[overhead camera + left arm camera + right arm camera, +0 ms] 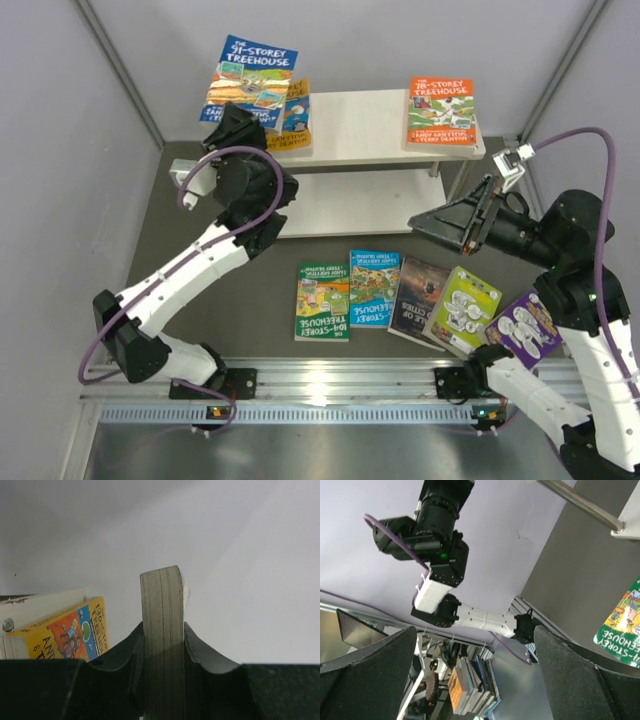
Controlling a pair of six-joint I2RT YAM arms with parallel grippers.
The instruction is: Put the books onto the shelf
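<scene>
**Q:** What has your left gripper [238, 114] got?

**A:** It is clamped on the blue book [161, 605], which lies flat between my fingers. I'm over the left end of the shelf [360, 125], and the yellow book [65, 632] lies just below. The book looks light and slightly floppy, so I'd pinch deep along an edge.

**Q:** And the right gripper [425, 222]?

**A:** Its jaws are spread with nothing between them. Five books [322, 302] lie flat on the table [180, 220] below it. Their covers are probably slick, so I'd take them by an edge.
</scene>
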